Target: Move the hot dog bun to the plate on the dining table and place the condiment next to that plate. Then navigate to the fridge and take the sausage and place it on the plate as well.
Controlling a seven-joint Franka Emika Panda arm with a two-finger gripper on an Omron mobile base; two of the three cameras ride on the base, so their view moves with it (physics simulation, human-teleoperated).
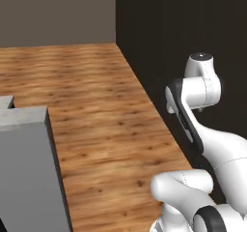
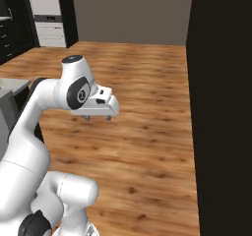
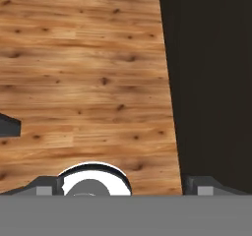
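while hanging over the wood floor, the end effector gapes wide with nothing between its fingers.

Looking along the hand, we see a knotty brown wooden plank floor on the left and a flat black upright panel on the right. Our two small dark fingertips stand wide apart at the bottom, nothing between them, one over the planks and one against the panel.
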